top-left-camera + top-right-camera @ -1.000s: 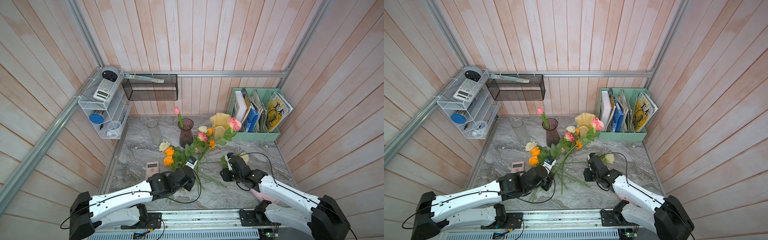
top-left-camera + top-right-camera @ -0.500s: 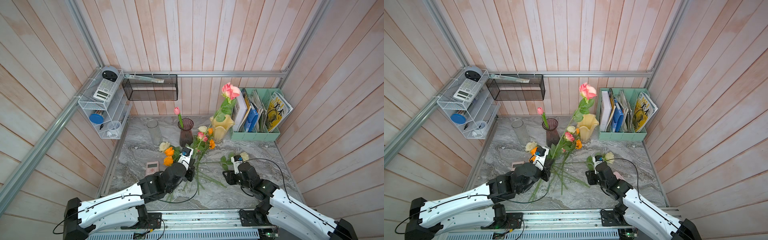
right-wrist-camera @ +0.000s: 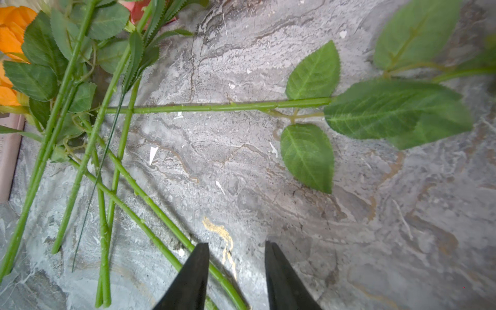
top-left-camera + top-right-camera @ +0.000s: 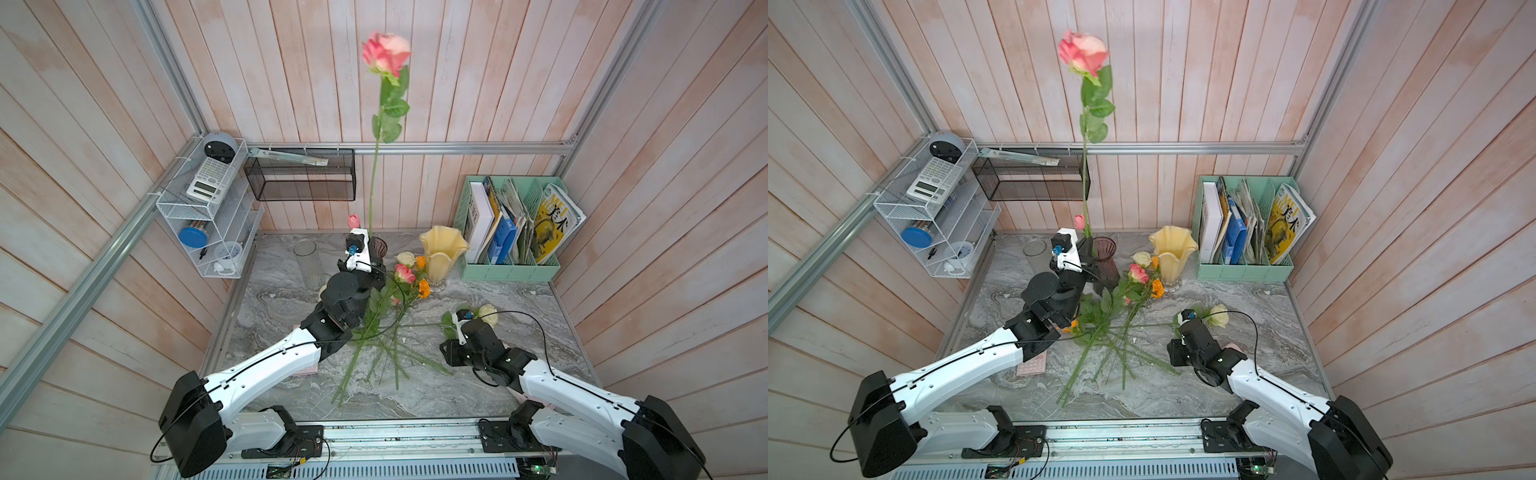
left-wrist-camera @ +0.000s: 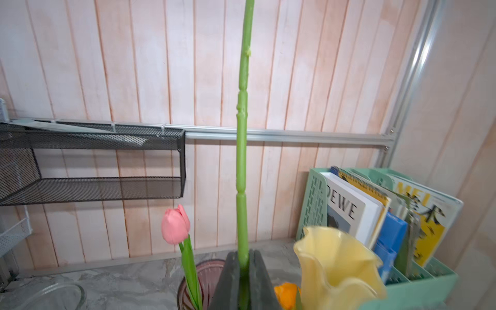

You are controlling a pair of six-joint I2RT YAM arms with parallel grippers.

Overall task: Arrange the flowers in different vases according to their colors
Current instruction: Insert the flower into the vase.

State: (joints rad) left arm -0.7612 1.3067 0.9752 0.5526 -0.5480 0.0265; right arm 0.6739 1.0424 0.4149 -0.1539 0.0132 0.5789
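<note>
Left wrist view, bottom centre: the left gripper (image 5: 243, 259) is clamped on the rose (image 5: 241, 161) stem, upright beside the purple vase (image 5: 209, 273). In both top views its pink head is upper centre. The right gripper (image 3: 236, 248) has its jaws apart and empty, near loose stems (image 3: 214, 108).

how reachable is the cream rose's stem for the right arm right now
Likely yes: the right pincer is open and empty, the cream rose's stem lies just ahead on bare marble, and other stems cross only its cut end.
</note>
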